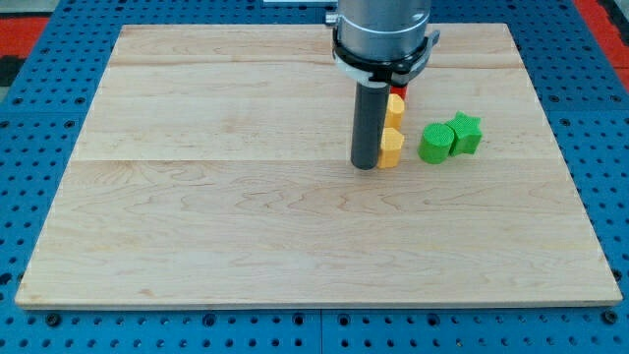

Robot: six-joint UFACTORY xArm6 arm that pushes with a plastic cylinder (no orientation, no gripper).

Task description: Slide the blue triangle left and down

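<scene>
Pale wooden board [246, 226] lies on blue pegboard [29, 324] surface.

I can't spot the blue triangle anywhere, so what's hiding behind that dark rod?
Peeking out from behind the rod on the view's right are two yellow blocks and a sliver of a red block. No blue triangle shows; whatever lies directly behind the rod is covered. My tip rests beside the lower yellow block.

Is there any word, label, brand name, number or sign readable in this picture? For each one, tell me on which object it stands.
None can be read.
The wooden board, the yellow blocks, the green blocks, the red block and the rod ending in my tip carry no visible text.
The blue triangle does not show.
</scene>
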